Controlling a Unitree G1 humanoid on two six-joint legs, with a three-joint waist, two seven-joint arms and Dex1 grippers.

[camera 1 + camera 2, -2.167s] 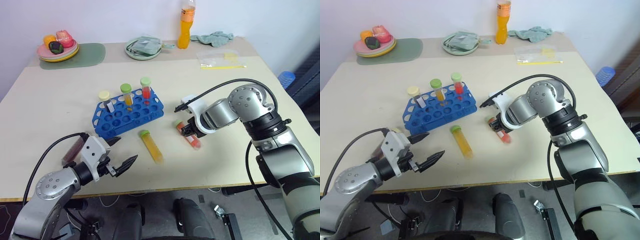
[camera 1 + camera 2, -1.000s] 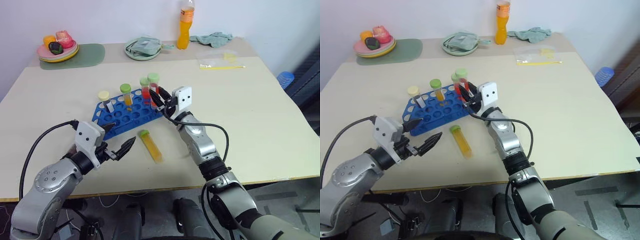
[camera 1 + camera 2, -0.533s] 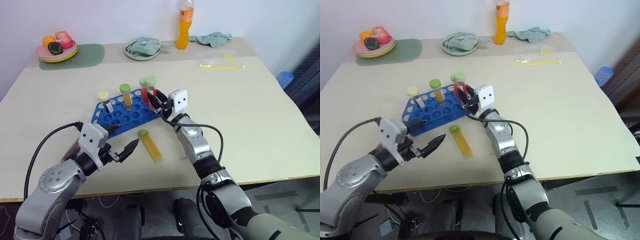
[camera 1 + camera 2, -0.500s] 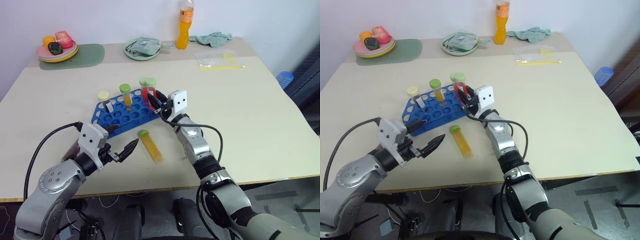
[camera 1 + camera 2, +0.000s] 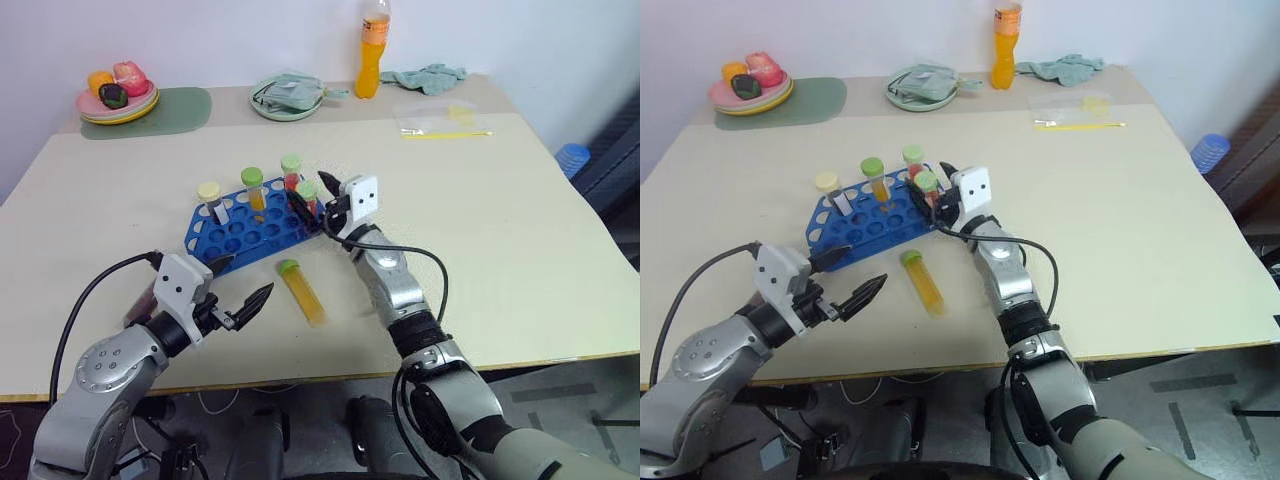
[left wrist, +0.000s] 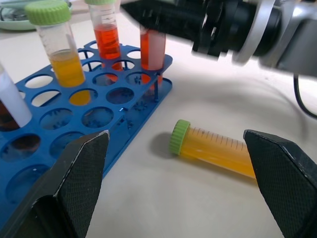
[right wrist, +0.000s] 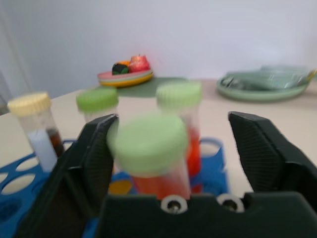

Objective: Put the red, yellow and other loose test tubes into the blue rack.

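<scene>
Now the right gripper (image 5: 322,196) has let go: in the left eye view its jaws, shut on the red tube a second ago, stand apart on either side of the green-capped red tube (image 5: 307,194), which sits upright in a hole at the near right corner of the blue rack (image 5: 254,228). The second red tube (image 5: 291,168), the yellow tube (image 5: 253,186) and the cream-capped tube (image 5: 209,195) stand in the rack's far row, as before. One yellow tube (image 5: 303,291) lies on its side on the counter (image 5: 500,210), just in front of the rack. The left gripper (image 5: 238,285) hovers with jaws wide and empty beside that lying tube, unmoved.

The right eye view repeats this: the released tube stands on its own in the rack, the right jaws flanking its cap without pinching it.

In the left wrist view, the lying yellow tube rests on the counter between the wide left fingers (image 6: 70,173), near the rack's front edge, untouched.

In the right wrist view, the blurred green cap sits between the parted right fingers (image 7: 94,148), a clear gap only on the right.

So the red tube looks placed; judging by what remains, the lying yellow tube and the dark red one by the left gripper are the loose ones left, and the left gripper is best placed for them.
</scene>
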